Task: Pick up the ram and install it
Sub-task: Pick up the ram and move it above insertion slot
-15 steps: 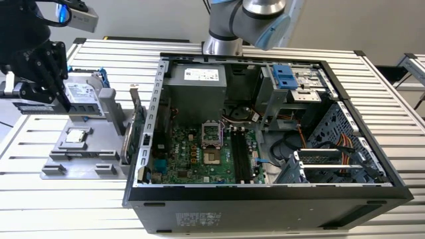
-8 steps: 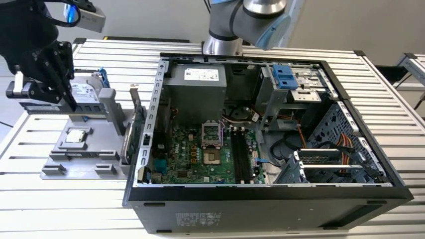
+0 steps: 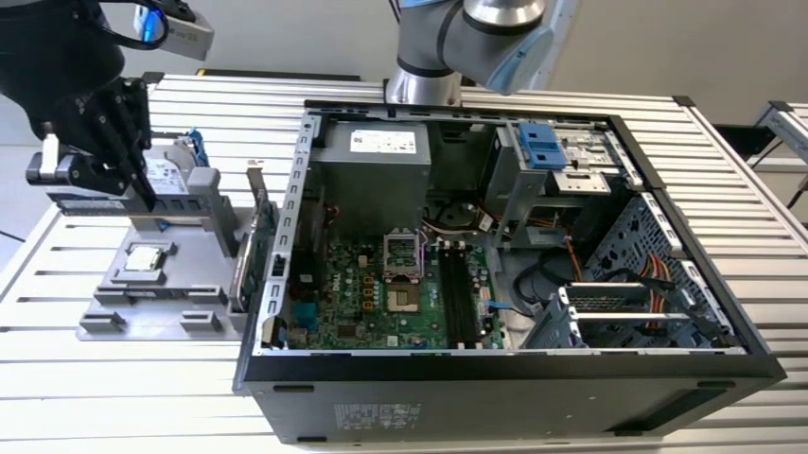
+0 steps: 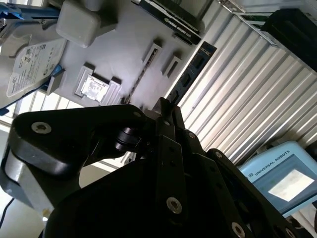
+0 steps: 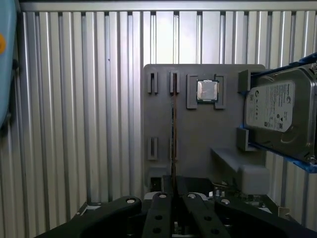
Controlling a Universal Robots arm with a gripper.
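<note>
The ram (image 5: pixel 173 119) is a thin dark strip standing on edge between my gripper's fingers, above the grey fixture plate (image 5: pixel 198 134). In the second wrist view the ram (image 4: pixel 140 77) reads as a dark strip with chips, sticking out from the fingertips. My gripper (image 3: pixel 148 203) hangs above the fixture at the exterior view's left, holding the ram. Its black fingers are closed on the ram in both wrist views, with its strip between them. The black memory slots (image 3: pixel 455 293) lie on the motherboard inside the open computer case (image 3: pixel 505 374).
On the fixture (image 3: pixel 127 307) sit a small silver chip (image 3: pixel 147 255), a hard drive (image 3: pixel 165 178) in a blue frame and an upright green card (image 3: pixel 256 246) beside the case wall. The arm's base (image 3: pixel 423 80) stands behind the case on a ribbed metal table.
</note>
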